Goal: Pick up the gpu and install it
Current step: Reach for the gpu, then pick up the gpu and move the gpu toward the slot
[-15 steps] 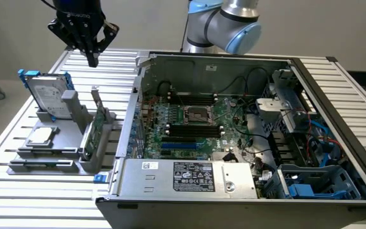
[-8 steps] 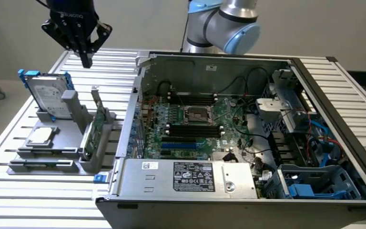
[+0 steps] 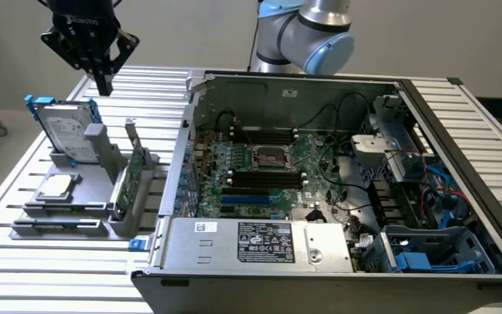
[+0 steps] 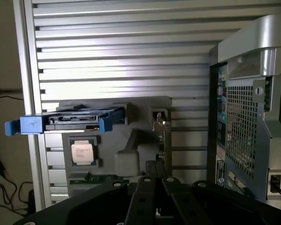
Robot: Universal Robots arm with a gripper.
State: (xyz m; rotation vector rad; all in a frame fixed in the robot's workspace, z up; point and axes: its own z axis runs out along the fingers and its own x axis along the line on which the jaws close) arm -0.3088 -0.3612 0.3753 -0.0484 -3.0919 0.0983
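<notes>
- Above the slatted work table (image 3: 24, 261), at the exterior view's left, the black gripper (image 3: 104, 85) hangs with its fingers pressed together and nothing between them.
- Below it and nearer the camera, the gpu (image 3: 127, 180) stands on edge in a grey parts holder (image 3: 102, 154), just beside the outer wall of the open computer case (image 3: 460, 131); its green board faces the hard drive (image 3: 63, 127) and the processor chip (image 3: 55, 186) on the same holder.
- From the wrist view, the gripper (image 4: 153, 182) looks down on the gpu (image 4: 163, 136), seen there as a thin upright edge with a silver bracket at its end, beside the blue-framed hard drive (image 4: 65, 123).
- Judged from this, the work is at the approach stage: the card is untouched in its holder and the motherboard (image 3: 268, 167) awaits it.
- A grasp would call for the jaws to part, line up along the card's narrow top edge and come down squarely, clear of the holder's uprights and the case wall close by.
</notes>
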